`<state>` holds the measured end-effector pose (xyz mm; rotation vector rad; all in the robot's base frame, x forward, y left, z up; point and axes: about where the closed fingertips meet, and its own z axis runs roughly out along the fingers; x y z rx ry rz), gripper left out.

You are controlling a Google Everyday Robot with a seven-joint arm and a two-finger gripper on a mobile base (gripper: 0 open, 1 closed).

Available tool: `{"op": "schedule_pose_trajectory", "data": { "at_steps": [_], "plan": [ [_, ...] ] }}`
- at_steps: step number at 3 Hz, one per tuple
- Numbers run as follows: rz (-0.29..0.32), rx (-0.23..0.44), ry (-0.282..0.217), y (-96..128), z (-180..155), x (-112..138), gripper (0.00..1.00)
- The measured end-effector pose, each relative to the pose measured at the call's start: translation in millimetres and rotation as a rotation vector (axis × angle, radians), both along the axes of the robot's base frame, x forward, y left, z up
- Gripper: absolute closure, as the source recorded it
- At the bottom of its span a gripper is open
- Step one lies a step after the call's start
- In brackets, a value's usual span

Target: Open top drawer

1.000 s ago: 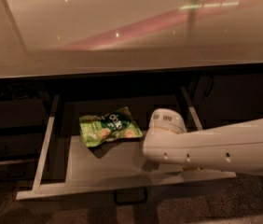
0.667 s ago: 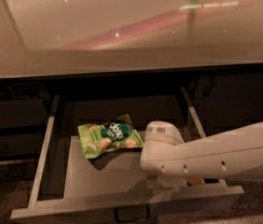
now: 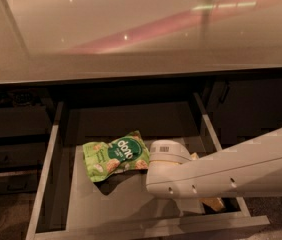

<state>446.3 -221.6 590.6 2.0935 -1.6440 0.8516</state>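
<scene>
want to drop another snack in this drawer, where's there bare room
Free: the top drawer floor front-left, between the green snack bag, the left wall and the front edge; also the strip behind the bag. Crowded: the right half, where the arm lies; the gripper's yellowish fingers are partly hidden under the arm's end.

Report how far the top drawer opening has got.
Mostly done: the top drawer stands pulled well out from under the counter, its tray and a green snack bag exposed. In hand: the claw sits low inside the drawer's front right, beside the bag, its tip partly in view. Left: perhaps a last pull, then withdrawing the arm.
</scene>
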Motion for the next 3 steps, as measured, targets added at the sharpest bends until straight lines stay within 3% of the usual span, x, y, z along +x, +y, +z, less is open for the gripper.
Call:
{"op": "schedule_pose_trajectory", "data": {
  "at_steps": [1,2,3],
  "plan": [
    [0.040,0.069,-0.027,-1,12,-2,0.00],
    [0.074,0.154,-0.070,-15,44,-25,0.00],
    [0.074,0.154,-0.070,-15,44,-25,0.00]
  ]
}}
